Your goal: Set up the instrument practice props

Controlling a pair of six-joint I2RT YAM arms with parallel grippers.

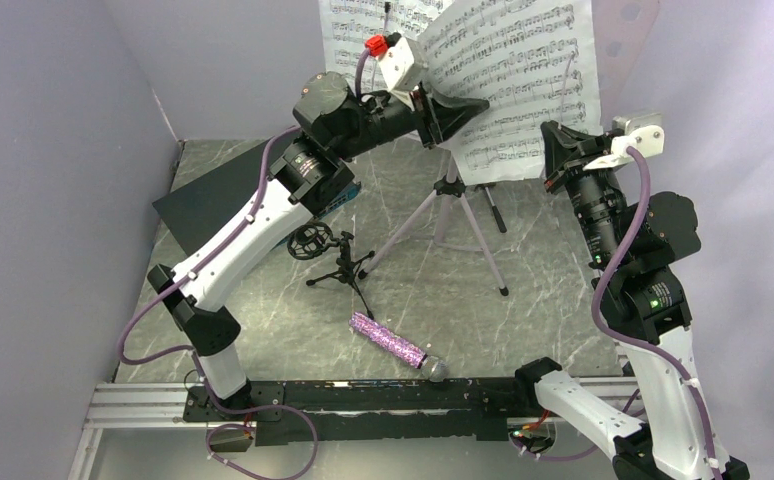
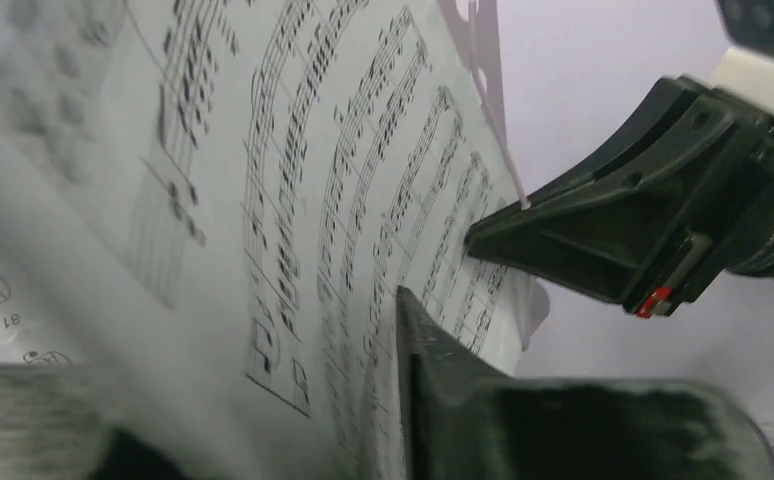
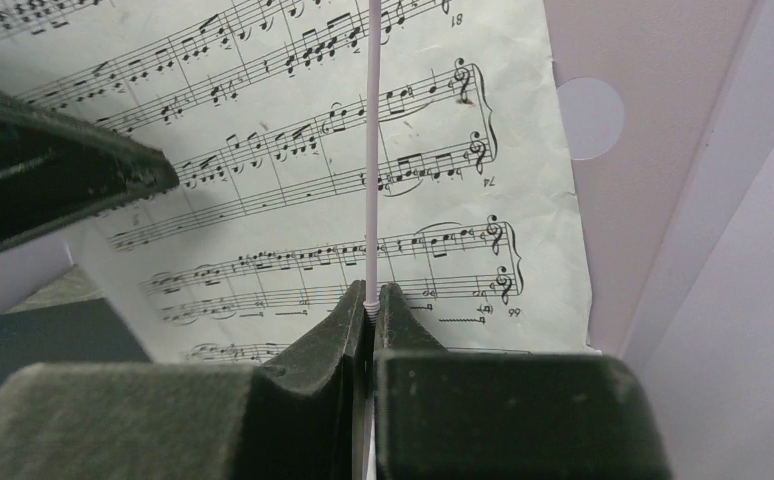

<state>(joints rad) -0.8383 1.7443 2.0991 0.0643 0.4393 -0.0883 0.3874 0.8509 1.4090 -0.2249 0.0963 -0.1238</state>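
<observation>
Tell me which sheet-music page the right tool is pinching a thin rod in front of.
The right-hand page, curling forward, its lower part behind the thin rod clamped in the right tool. The left page hangs flat farther back.

A dark flat box (image 1: 213, 195) lies on the grey marbled table (image 1: 443, 320) at about ten o'clock, with a strip of teal showing on its three o'clock side. Pale lilac walls (image 1: 53, 150) close the table in at nine, twelve and three o'clock. A silver slotted rail (image 1: 133, 405) runs along the six o'clock edge.
</observation>
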